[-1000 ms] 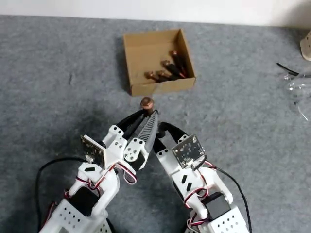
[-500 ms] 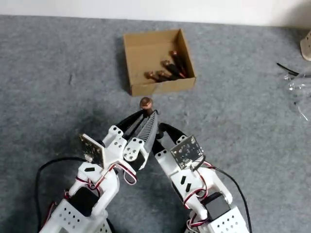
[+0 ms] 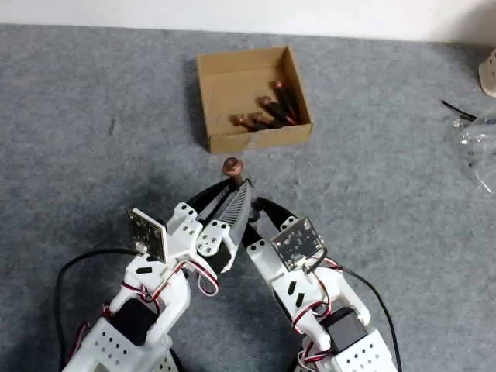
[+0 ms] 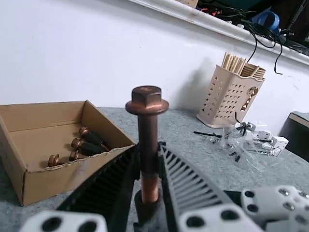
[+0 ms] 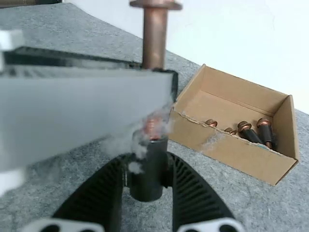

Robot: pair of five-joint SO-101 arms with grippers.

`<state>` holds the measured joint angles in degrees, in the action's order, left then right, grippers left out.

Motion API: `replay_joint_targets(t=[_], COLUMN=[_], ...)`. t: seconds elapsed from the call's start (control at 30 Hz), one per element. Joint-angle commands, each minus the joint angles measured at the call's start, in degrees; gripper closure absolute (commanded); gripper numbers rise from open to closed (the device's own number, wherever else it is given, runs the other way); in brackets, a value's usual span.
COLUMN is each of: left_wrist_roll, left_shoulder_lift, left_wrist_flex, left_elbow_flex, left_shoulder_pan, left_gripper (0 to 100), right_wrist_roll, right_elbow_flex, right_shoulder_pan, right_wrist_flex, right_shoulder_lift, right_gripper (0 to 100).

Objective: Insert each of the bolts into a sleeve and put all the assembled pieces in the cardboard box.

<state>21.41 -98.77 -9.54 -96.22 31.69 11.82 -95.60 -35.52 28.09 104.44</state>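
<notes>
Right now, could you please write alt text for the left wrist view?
A copper bolt stands upright, clamped in the left gripper, its lower end in a black sleeve. Behind it sits an open cardboard box holding several assembled pieces.

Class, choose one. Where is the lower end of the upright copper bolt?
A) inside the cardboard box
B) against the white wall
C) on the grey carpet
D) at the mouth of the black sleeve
D: the bolt, gripped upright by the left tool, runs down into the top of the black sleeve clamped in the right tool.
</notes>
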Motion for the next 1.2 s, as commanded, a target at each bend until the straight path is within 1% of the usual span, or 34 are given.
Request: replay_joint_targets(t=[0.0,0.07,0.23,0.43,0.7,0.77,0.97,1.03,1.17], left_wrist_roll=[0.4,0.6,0.2,0.2,0.1,0.1,0.4,0.4,0.2], left_shoulder_lift=[-0.6,-0.6,-1.0,-1.1,-1.1,-1.1,-0.9,-0.9,-1.1], left_wrist_flex=[-0.2,-0.6,-4.9,-4.7,-4.7,-4.7,-5.0,-5.0,-5.0], left_elbow_flex=[-1.2,-1.2,-1.2,-1.2,-1.1,-1.0,-1.2,-1.2,-1.1], left_shoulder_pan=[0.7,1.0,7.0,5.6,5.5,5.5,5.6,5.6,5.5], left_gripper=[99,99,99,99,99,96,73,71,76], right_wrist_roll=[0.4,0.4,0.4,0.5,0.4,0.4,0.4,0.4,0.5], right_elbow_flex=[0.4,0.5,0.5,0.5,0.2,0.0,0.0,0.0,0.0], right_shoulder_pan=[0.9,1.0,1.0,1.0,1.3,1.3,1.4,1.4,1.8], right_wrist_flex=[-1.6,-1.6,-1.6,-1.6,-1.5,-1.5,-1.5,-1.5,-1.4], right_shoulder_lift=[0.9,0.9,0.9,0.9,0.9,0.9,0.9,0.9,0.9], right_gripper=[99.5,99.5,99.5,99.5,99.5,99.5,99.5,99.5,99.5])
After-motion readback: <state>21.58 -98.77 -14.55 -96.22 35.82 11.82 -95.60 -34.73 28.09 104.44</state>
